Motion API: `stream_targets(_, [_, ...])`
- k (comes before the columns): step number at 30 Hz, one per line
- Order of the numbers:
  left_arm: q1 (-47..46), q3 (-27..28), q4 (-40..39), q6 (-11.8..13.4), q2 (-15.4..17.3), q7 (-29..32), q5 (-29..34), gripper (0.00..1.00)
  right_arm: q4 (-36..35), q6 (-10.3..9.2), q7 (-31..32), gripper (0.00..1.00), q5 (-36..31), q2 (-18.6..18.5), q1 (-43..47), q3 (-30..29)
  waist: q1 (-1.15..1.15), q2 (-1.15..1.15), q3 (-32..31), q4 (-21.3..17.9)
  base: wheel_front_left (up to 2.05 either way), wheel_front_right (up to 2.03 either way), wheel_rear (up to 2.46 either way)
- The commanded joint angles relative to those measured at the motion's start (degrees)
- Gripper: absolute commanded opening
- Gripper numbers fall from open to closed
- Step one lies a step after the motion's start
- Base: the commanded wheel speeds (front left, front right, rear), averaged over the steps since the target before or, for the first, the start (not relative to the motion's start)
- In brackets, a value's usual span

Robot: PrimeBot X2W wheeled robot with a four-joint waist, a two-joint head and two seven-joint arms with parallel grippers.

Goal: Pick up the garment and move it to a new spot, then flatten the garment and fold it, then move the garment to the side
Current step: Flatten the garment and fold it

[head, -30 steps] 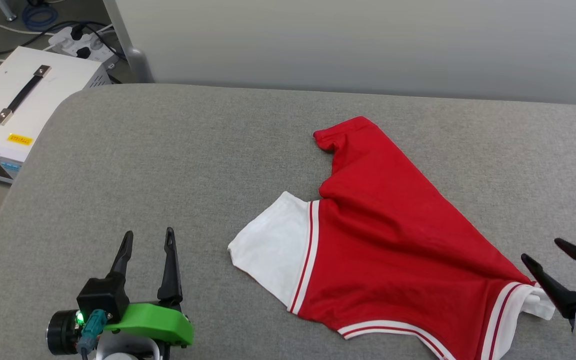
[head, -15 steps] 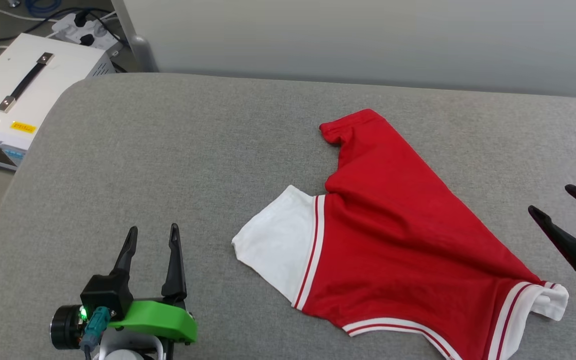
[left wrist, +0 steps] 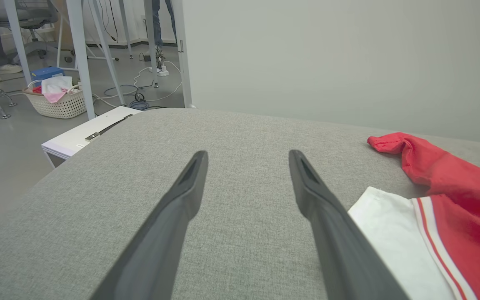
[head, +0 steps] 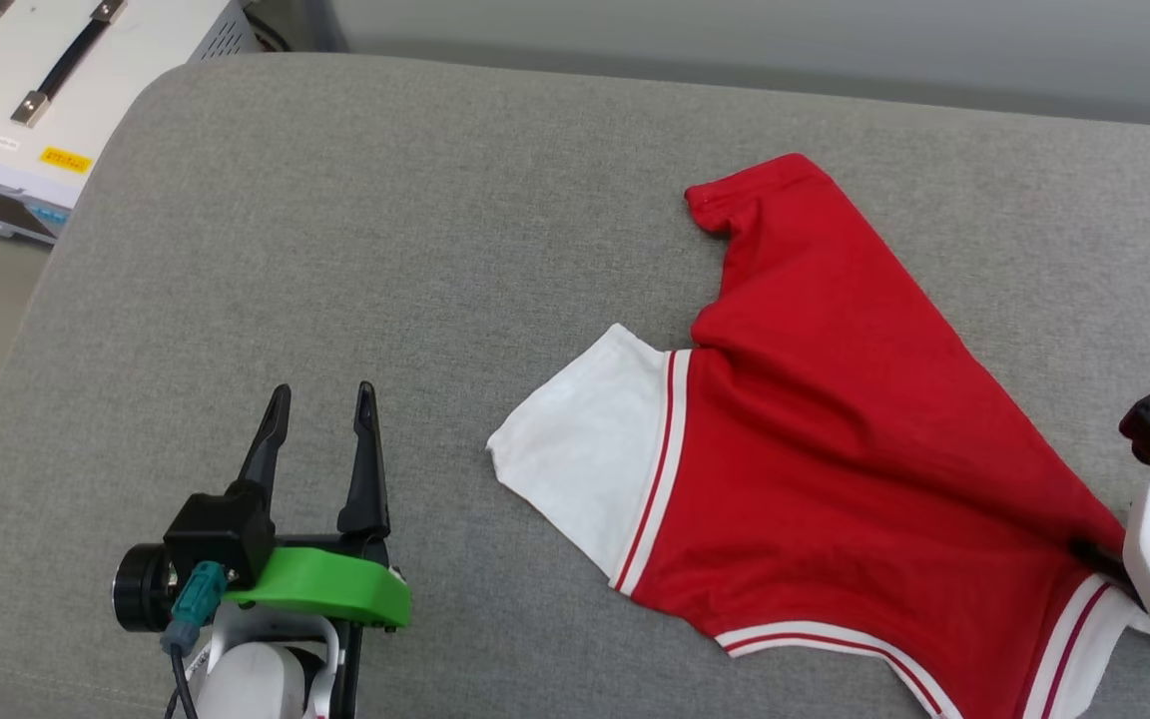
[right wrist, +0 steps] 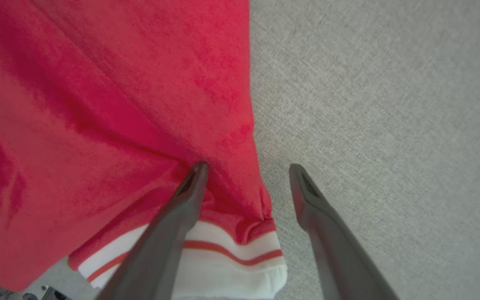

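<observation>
The garment (head: 835, 429) lay rumpled on the grey bench (head: 385, 200), a soft red knit with shallow creases running along it. One white sleeve (head: 585, 449) spread flat off its side behind a red-and-white striped band, and a second striped cuff (right wrist: 223, 246) was bunched at the corner nearest me. My right tool (right wrist: 248, 167) stood spread over that corner, one finger tip on the red cloth and the other above bare bench just beside the garment's edge, pinching nothing. I judged this straddle was meant to catch the edge for the lift to a new spot. My left tool (head: 323, 391) was held well apart from the white sleeve, spread and empty, likely waiting its turn. The bench looked coarse-woven, with rounded corners. Off the corner farthest from the garment sat a white box (head: 46, 100) with a dark handle.
</observation>
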Motion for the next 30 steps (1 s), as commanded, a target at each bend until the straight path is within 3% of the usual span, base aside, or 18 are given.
stream_targets(1, [-1.15, -0.28, -0.24, 0.4, -0.25, -0.34, -0.31, 1.0, 1.72, -0.05, 0.23, 1.0, 0.29, 0.64, -0.84, 1.3, 0.0, 0.0, 2.09, 1.51, 0.0, 0.0, 0.0])
stream_targets(8, [-1.49, -0.01, -0.02, 0.75, -0.25, -0.34, -0.48, 1.0, 8.03, -0.05, -2.01, 1.0, 2.45, 3.21, -1.8, 7.77, 0.0, 0.0, 2.36, 1.55, 0.0, 0.0, 0.0])
stream_targets(9, [-1.33, 0.16, 0.05, 0.8, -0.25, -0.34, -0.41, 1.0, 8.21, -0.05, -2.9, 0.29, 2.54, 3.39, -2.19, 8.41, 0.0, 0.0, 2.15, 1.34, 0.0, 0.0, 0.0])
stream_targets(10, [-1.19, 0.34, 0.14, 0.85, -0.25, -0.34, -0.33, 1.0, 8.45, -0.05, -4.26, 0.0, 2.73, 3.59, -2.71, 8.99, 0.0, 0.0, 1.8, 1.01, 0.0, 0.0, 0.0])
stream_targets(20, [0.8, 0.66, 0.4, 0.79, -0.25, -0.34, 0.01, 1.0, 5.2, -0.05, -17.83, 0.0, 6.43, 2.5, -3.71, 6.65, 0.0, 0.0, -2.84, -1.21, 0.0, 0.0, 0.0])
stream_targets(30, [2.21, 0.25, 0.24, 0.62, -0.25, -0.34, -0.02, 1.0, -2.88, -0.05, -20.22, 0.0, 7.47, 3.04, -2.74, 0.7, 0.0, 0.0, -4.3, -0.93, 0.0, 0.0, 0.0])
